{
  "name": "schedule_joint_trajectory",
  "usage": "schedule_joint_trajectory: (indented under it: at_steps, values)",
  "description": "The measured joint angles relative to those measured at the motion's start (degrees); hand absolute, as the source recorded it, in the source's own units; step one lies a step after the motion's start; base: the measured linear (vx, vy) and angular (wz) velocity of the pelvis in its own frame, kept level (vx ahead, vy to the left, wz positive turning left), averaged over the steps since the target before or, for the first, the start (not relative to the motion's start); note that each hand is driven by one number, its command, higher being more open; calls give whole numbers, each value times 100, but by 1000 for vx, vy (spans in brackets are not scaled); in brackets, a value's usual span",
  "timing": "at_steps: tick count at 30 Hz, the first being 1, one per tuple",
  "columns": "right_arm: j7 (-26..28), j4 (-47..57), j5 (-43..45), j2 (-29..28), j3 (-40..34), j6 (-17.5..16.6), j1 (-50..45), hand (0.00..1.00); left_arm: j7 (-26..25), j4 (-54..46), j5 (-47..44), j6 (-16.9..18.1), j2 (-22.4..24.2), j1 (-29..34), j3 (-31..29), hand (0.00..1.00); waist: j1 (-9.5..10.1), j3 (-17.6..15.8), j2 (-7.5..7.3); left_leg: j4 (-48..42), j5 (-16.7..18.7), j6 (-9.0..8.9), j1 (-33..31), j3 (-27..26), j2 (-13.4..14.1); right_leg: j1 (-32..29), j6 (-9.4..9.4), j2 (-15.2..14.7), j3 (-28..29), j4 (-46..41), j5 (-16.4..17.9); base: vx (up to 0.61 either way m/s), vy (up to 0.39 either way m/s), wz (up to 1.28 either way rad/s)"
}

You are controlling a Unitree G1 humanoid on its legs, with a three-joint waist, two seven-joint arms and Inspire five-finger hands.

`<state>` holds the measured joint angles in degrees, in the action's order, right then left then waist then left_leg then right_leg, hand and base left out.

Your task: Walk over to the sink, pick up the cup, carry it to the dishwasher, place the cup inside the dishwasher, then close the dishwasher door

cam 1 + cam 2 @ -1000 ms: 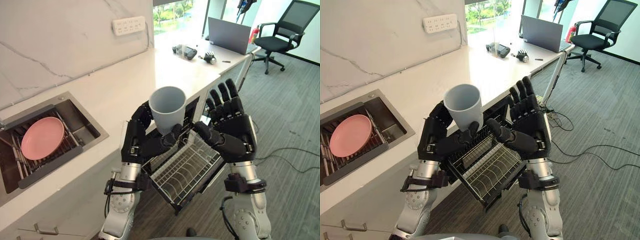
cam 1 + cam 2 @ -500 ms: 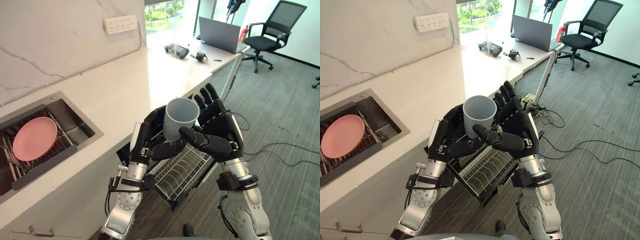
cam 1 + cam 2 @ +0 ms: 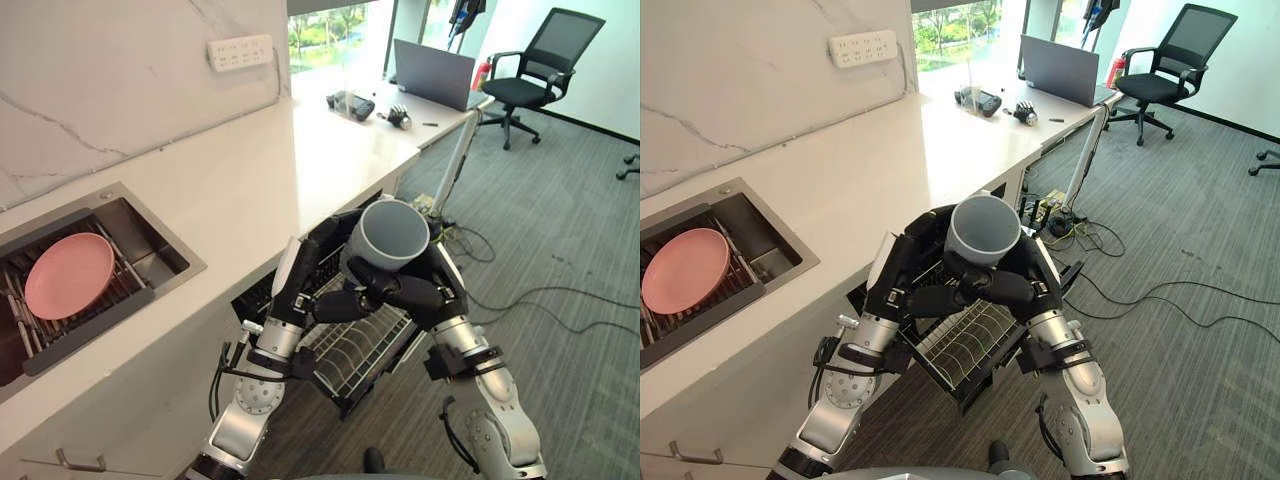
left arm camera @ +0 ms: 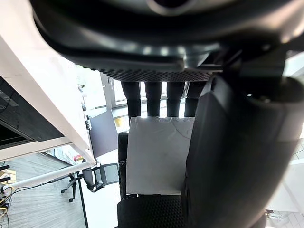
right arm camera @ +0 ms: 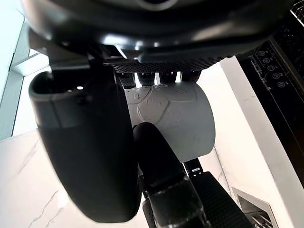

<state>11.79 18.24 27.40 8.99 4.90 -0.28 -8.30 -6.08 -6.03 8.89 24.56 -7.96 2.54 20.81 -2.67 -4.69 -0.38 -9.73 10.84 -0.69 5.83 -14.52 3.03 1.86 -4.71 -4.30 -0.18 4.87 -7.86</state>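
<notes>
Grey cup, gripped by the curled left hand as the right hand starts to close on it, now hangs above the dishwasher rack, ready for lowering.

Both silver-grey arms are seen reaching up toward the centre of the frame, the left arm from the lower left and the right arm from the lower right. The left hand and the right hand are held close together, the left with fingers and thumb curled round the cup, which the right is just starting to close on.
</notes>
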Motion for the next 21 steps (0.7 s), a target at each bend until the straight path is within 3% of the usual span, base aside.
schedule_joint_trajectory:
  at_steps: [9,10,15,21]
  values:
    - [-266,-1,-57,-77,50,-303,31,0,52,-97,-1,0,3,-117,2,0,-3,38,-59,-44,0,0,-37,2,4,-43,6,-3,-12,15,-5,-41,-22,0]
    - [-268,-1,-56,-78,50,-315,31,0,53,-98,-1,0,3,-121,2,100,-3,38,-59,-45,0,0,-38,0,4,-46,7,-3,-12,23,-4,-33,-23,-1]
    - [-314,-2,123,-206,43,-315,40,0,62,-103,-349,14,48,-111,93,100,3,38,-59,-44,0,0,-60,1,5,-67,6,-2,-20,24,-4,0,0,0]
    - [-602,-218,939,-636,-425,-452,110,0,-67,-109,-481,134,205,170,44,100,18,46,-72,-37,-3,5,-68,13,3,-65,5,-4,-37,22,-6,0,0,0]
